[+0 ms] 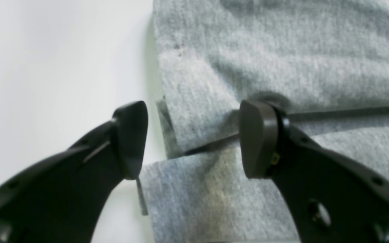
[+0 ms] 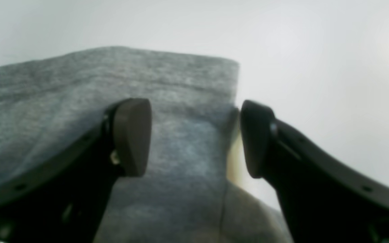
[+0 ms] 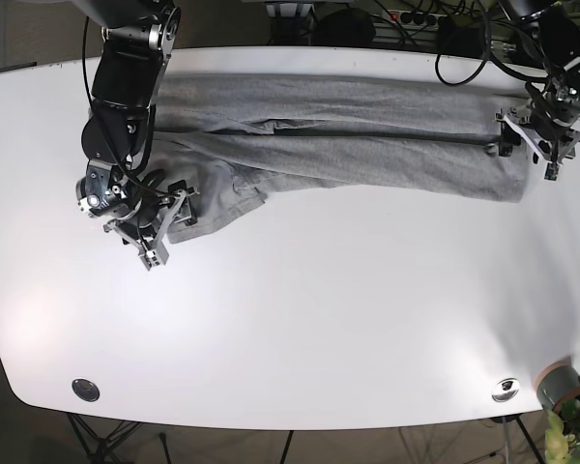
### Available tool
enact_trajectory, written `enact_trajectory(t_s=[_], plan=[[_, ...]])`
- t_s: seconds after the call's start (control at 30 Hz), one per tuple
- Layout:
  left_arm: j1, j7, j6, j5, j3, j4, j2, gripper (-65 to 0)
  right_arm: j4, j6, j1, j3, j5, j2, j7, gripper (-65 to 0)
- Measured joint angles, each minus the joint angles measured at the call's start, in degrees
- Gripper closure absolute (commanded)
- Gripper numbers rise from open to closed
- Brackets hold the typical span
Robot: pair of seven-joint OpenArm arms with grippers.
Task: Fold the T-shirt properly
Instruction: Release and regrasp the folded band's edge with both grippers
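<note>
Two sets of fingers, both spread apart and gripping nothing, sit at opposite ends of the T-shirt (image 3: 338, 135), which lies in a long grey band across the far side of the worktop (image 3: 300, 319). My left fingers (image 1: 194, 138) straddle its edge where two layers meet at a dark seam line, one finger over bare worktop and the other over cloth. My right fingers (image 2: 196, 136) straddle a folded end the same way. I judge the shirt light, soft and limp, so it will sag and wrinkle if lifted by one point. I would pinch right at the corners, through all layers, and keep the cloth taut between my two grips.
</note>
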Motion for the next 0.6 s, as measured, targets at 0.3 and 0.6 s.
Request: enact_trajectory(t_s=[0.3, 0.6], plan=[[-4.96, 0.31, 0.15, 0.52, -6.71, -0.28, 0.28, -38.8, -0.66, -0.04, 0.17, 0.09, -0.04, -1.53, 0.98, -27.4], [-10.60, 0.63, 1.09, 1.86, -3.45, -0.79, -0.09, -49.6, -0.98, 0.00, 0.24, 0.00, 0.13, -2.49, 0.90, -3.6]])
